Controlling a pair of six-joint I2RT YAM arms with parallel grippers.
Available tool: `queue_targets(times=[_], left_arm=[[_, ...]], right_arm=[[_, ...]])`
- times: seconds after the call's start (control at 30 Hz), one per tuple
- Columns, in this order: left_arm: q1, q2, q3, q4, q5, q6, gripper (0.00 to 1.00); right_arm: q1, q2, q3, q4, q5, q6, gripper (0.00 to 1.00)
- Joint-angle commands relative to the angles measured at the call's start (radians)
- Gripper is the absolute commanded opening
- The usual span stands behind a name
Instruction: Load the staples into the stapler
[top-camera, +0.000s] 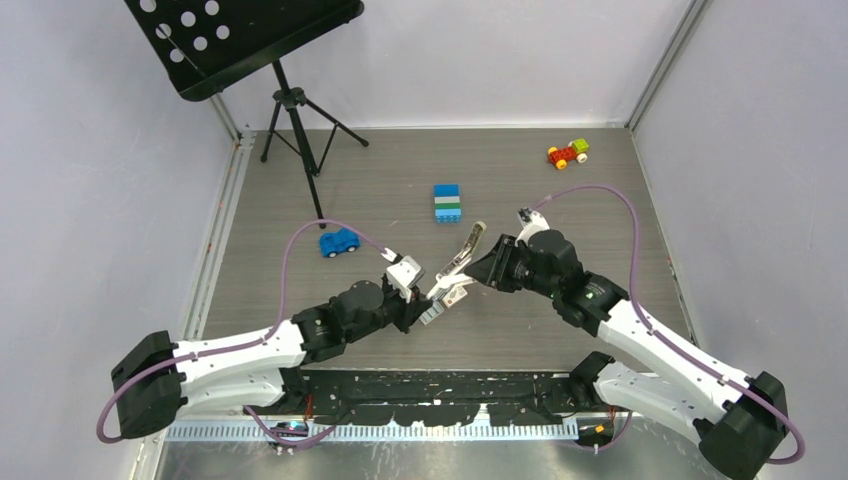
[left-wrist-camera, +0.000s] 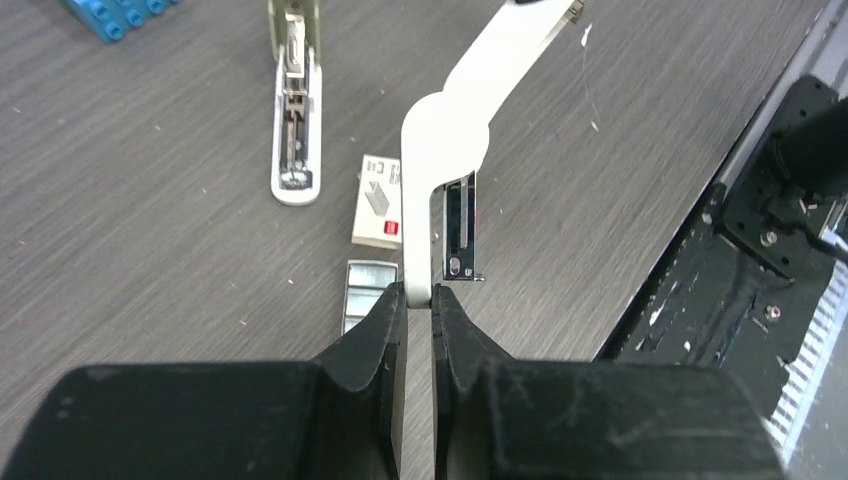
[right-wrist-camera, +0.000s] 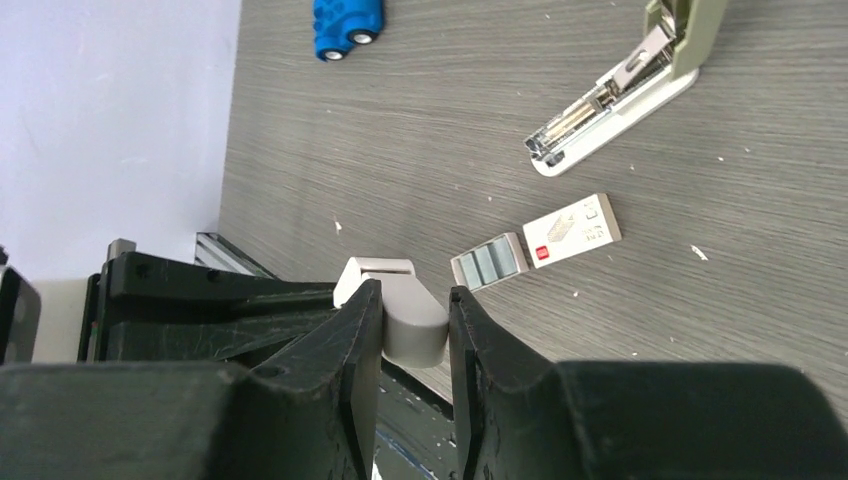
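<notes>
The stapler lies hinged open on the table, beige-grey top and white base; it also shows in the right wrist view and from above. The staples are a silvery strip flat on the table beside their small white red-marked box, apart from the stapler. A white curved clip-like piece hangs above them. My left gripper is shut on its thin near end. My right gripper is shut on its rounded grey-white end. The two grippers meet mid-table.
A blue toy car sits left of centre, and a blue, white and green brick stack lies behind the stapler. A red-yellow toy car is at the far right. A black music stand stands at the back left. A black rail edges the near side.
</notes>
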Motion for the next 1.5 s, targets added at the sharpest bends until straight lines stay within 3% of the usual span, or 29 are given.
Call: queue_targets(times=[0.0, 0.2, 0.4, 0.53, 1.0, 1.2, 1.47], left_arm=[[0.006, 0.021, -0.025, -0.010, 0.112, 0.012, 0.00], [0.022, 0.009, -0.009, -0.064, -0.043, -0.157, 0.00], [0.135, -0.031, -0.009, -0.094, -0.015, -0.329, 0.00], [0.259, -0.018, -0.007, -0.086, 0.125, -0.405, 0.00], [0.345, 0.048, 0.028, -0.023, 0.355, -0.521, 0.00], [0.345, 0.041, 0.034, -0.023, 0.403, -0.553, 0.00], [0.345, 0.034, 0.039, -0.008, 0.451, -0.581, 0.00]], right_arm=[[-0.047, 0.058, 0.055, -0.027, 0.023, -0.067, 0.00], [-0.047, 0.083, 0.074, -0.027, -0.005, -0.127, 0.04], [-0.047, 0.067, 0.075, -0.027, -0.019, -0.176, 0.41], [-0.047, 0.040, 0.067, -0.008, -0.029, -0.216, 0.52], [-0.047, -0.039, -0.111, 0.326, -0.132, -0.435, 0.60], [-0.045, 0.009, -0.159, 0.474, -0.229, -0.488, 0.61], [-0.037, 0.109, -0.164, 0.551, -0.250, -0.499, 0.61]])
